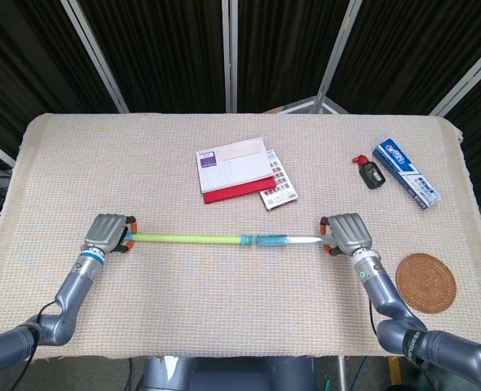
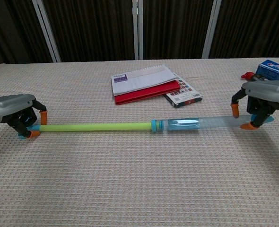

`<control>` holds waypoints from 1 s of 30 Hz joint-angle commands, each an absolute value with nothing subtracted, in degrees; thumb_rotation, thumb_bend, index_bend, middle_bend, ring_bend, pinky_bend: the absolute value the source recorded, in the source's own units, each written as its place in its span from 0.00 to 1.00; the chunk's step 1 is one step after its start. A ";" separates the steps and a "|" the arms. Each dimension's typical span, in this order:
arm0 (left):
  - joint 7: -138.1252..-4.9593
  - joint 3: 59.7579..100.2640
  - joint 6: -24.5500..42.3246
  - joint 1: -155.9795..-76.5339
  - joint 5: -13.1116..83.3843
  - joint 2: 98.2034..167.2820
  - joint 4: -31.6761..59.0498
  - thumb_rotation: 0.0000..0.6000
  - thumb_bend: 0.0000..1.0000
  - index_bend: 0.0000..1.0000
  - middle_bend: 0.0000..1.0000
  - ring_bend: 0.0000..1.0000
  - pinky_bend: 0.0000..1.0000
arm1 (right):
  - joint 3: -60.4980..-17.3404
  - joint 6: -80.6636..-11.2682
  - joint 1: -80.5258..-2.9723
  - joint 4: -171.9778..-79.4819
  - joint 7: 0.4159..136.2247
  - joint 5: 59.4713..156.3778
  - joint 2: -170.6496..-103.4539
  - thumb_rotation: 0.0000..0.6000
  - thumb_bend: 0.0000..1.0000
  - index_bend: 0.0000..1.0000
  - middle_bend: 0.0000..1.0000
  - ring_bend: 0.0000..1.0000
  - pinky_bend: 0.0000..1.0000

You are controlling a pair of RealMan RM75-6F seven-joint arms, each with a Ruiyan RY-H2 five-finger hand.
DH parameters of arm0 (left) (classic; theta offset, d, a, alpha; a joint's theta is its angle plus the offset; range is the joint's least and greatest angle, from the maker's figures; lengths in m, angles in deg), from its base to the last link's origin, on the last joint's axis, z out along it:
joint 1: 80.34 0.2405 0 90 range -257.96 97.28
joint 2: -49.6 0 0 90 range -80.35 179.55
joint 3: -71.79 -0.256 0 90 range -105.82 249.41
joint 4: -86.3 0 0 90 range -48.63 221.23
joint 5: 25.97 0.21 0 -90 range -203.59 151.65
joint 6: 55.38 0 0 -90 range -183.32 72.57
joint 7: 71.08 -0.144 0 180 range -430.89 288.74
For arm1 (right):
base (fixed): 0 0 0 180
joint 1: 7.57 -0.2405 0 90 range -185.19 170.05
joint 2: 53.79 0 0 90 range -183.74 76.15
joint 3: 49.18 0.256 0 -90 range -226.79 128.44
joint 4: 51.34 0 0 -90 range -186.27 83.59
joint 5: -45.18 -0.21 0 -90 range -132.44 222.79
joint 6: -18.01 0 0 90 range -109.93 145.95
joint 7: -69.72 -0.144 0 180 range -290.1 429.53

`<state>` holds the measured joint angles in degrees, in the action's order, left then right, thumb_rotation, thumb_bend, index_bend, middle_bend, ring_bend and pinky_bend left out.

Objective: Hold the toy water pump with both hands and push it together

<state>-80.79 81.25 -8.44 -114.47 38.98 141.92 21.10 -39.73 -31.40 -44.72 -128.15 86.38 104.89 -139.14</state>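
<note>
Toy water pump [image 1: 232,239], long yellow-green plunger rod in clear blue plastic barrel, lying across cloth-covered table [image 1: 224,318] below centre. Gripped at 9 o'clock end by left hand [image 1: 108,235], at 3 o'clock end by right hand [image 1: 346,235]. Likely to bow or jam if pushed off-axis.

A counter [image 1: 224,163] fills the middle of the room, covered by a beige woven cloth [image 2: 139,189] that hangs over its edges. Behind it stands a dark, pleated folding screen [image 1: 159,49] with pale metal frame bars [image 1: 228,53] running up between the panels. The light is even and falls from above, leaving only soft shadows.
</note>
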 commanded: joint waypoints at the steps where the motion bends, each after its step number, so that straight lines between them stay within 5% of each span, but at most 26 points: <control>1: -80.67 81.40 -7.95 -114.62 39.06 141.98 20.76 1.00 0.40 0.66 0.83 0.80 1.00 | -39.80 -31.56 -44.75 -128.46 86.45 104.97 -138.99 1.00 0.38 0.66 1.00 1.00 1.00; 30: -84.66 84.64 -5.32 -118.31 34.04 141.99 9.80 1.00 0.40 0.72 0.83 0.80 1.00 | -37.07 -33.39 -49.38 -138.13 92.99 97.97 -139.83 1.00 0.40 0.67 1.00 1.00 1.00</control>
